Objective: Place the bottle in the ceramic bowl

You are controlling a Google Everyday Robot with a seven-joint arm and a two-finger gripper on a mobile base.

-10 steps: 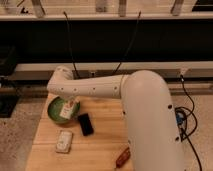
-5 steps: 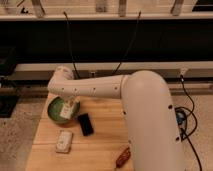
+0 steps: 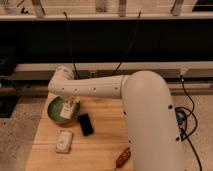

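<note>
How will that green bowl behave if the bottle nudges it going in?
The bowl looks glossy, likely ceramic: rigid, fairly heavy, chippable if struck. Wide and low, it probably won't tip. Sitting near the table's left edge, it might slide on a hard shove. The gripper is over it, by the bottle.

Likely a robotics lab: white robot arm [image 3: 145, 110], end effector [image 3: 70, 103] above a round green ceramic bowl [image 3: 51, 111], plain wooden table [image 3: 100, 147] — black cables [image 3: 188, 120] trailing over speckled floor [image 3: 15, 135].

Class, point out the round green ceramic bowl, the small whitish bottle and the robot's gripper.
Round green ceramic bowl [image 3: 53, 112], camera view: bare left inner wall.
Small whitish bottle [image 3: 66, 110], camera view: its label, over the bowl.
Gripper [image 3: 71, 102], camera view: its tip, above the bowl's right side.
</note>
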